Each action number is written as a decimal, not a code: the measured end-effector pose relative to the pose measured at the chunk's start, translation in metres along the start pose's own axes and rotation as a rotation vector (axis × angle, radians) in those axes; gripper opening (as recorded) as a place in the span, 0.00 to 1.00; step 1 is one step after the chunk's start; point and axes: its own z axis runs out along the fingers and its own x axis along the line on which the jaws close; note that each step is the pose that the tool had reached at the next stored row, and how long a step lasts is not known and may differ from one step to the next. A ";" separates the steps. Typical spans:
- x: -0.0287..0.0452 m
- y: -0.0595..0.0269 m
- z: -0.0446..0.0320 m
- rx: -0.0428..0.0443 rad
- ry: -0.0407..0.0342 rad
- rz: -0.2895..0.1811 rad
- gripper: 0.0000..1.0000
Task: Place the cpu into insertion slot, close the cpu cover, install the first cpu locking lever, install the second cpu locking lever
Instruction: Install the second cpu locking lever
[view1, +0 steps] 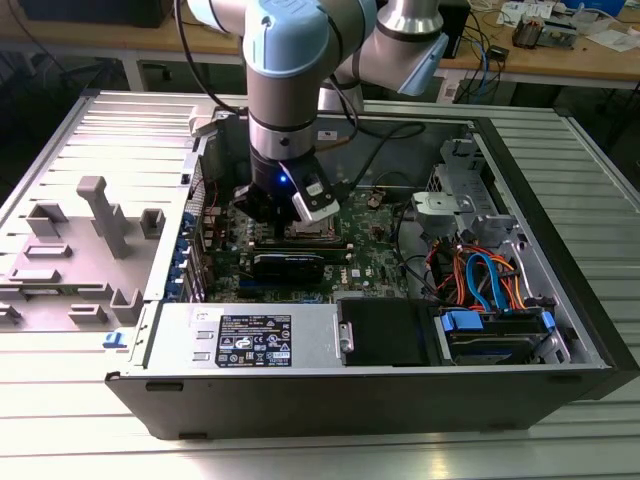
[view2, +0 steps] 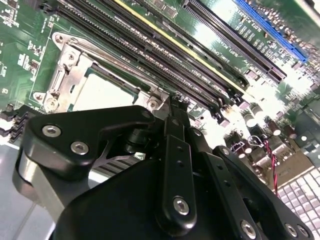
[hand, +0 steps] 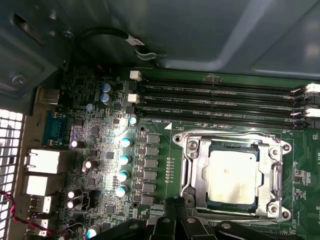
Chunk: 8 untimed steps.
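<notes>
Cpu (hand: 232, 177) beside gripper (hand: 176, 201) (seated)

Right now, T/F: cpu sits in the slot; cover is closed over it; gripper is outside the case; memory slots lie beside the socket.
1. The cpu sits in the insertion slot: true.
2. The cpu cover is down over it: true, its frame rings the chip.
3. The gripper is outside the computer case: false, it is inside, just above the socket.
4. The memory slots are across the board from the socket: false, they run right alongside.
</notes>
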 end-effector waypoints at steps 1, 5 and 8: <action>0.0000 0.0001 -0.0012 0.0000 0.0000 0.000 0.11; 0.0002 0.0006 -0.0065 -0.0001 0.0000 0.000 0.11; 0.0002 0.0008 -0.0082 -0.0003 -0.0001 0.000 0.11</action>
